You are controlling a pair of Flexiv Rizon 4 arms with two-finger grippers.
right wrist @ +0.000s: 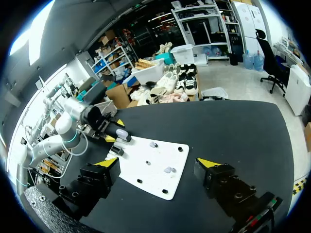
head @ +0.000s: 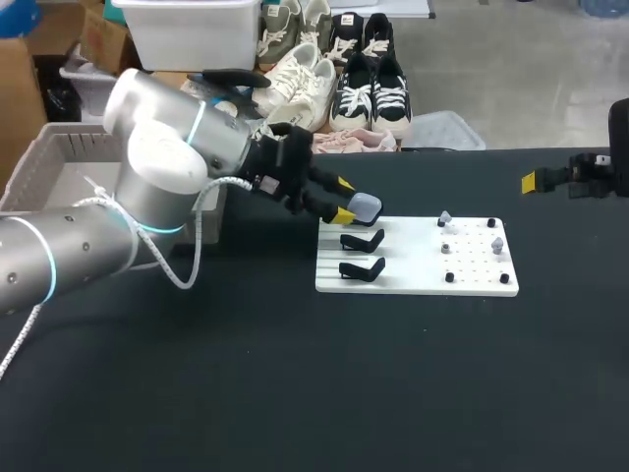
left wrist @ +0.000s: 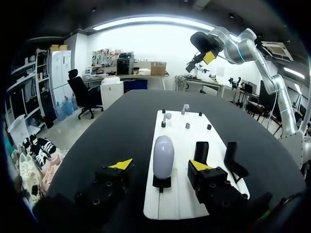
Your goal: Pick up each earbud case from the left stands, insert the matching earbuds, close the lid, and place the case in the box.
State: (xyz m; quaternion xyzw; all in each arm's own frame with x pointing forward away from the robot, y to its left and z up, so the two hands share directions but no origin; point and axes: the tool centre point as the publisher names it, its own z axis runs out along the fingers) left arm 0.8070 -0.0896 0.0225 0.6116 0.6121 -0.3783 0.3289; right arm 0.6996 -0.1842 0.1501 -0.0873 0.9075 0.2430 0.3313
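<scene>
Left gripper (left wrist: 161,165) straddles the case (left wrist: 163,154) on its stand (left wrist: 162,182) — fingers spread, not gripping; closing off-centre could tip it off. Right gripper (right wrist: 158,163) — spread, empty.

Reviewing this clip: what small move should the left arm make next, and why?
Probably close the left gripper on the earbud case. In the left wrist view the case stands upright on its black stand, between the open yellow-tipped fingers, with a gap on each side. Nothing grips it yet, and it has to be held before it can be lifted off.
</scene>
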